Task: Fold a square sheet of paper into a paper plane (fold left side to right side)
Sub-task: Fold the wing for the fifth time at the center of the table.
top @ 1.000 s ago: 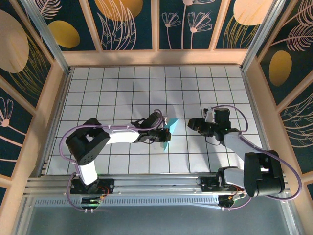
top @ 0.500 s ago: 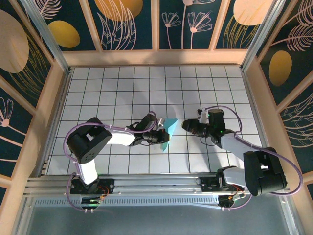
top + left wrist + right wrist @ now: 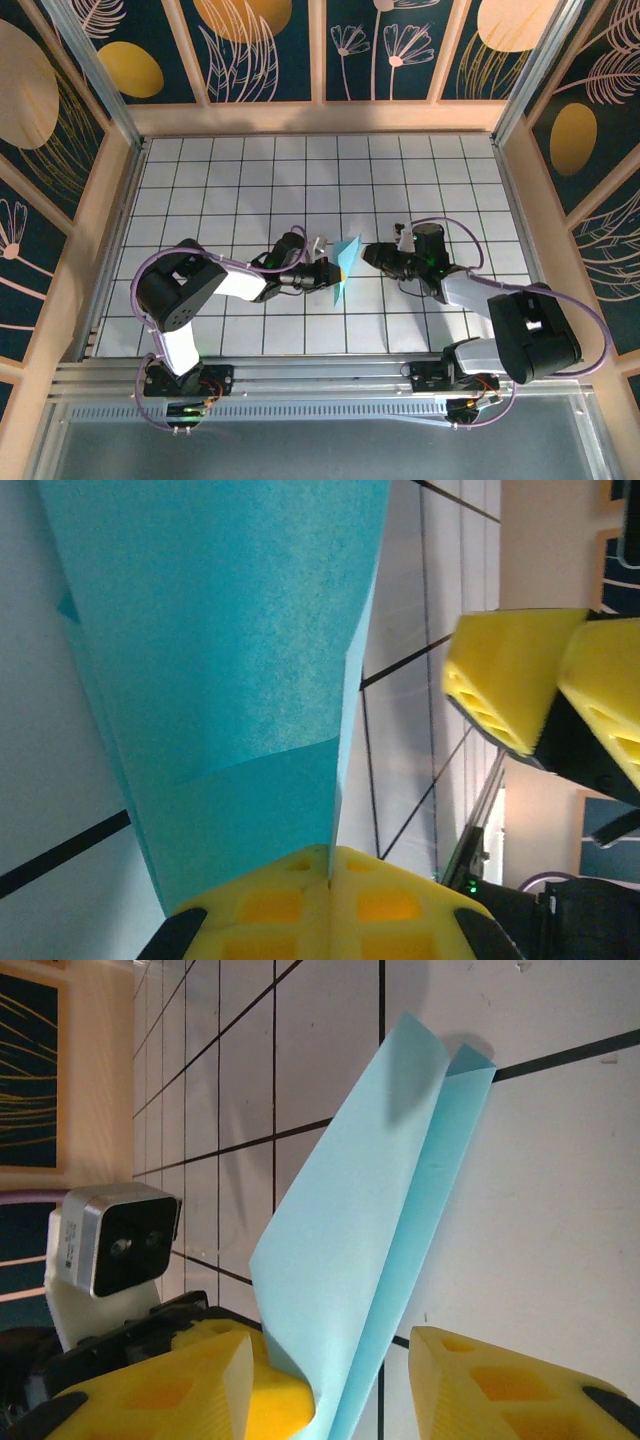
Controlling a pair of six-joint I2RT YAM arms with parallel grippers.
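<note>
Location: the paper [image 3: 346,262], a slim folded teal piece, sits near the middle of the gridded tabletop [image 3: 240,180], between the two end effectors.

Left end effector [image 3: 327,272]: yellow pads pressed together, pinching the paper at its near end. In the left wrist view the folded layers run out from between the pads and widen away from them, with one crease crossing the sheet just beyond the grip.

Right end effector [image 3: 345,1390]: pads spread, short of the paper. In the right wrist view the left pad [image 3: 200,1380] is clear of the paper; the other pad stands apart from it.

Paper condition: two layers show, parted at the far tip. It is tilted up from the tabletop and casts a shadow there. Whether its lower edge touches the tabletop cannot be told.
</note>
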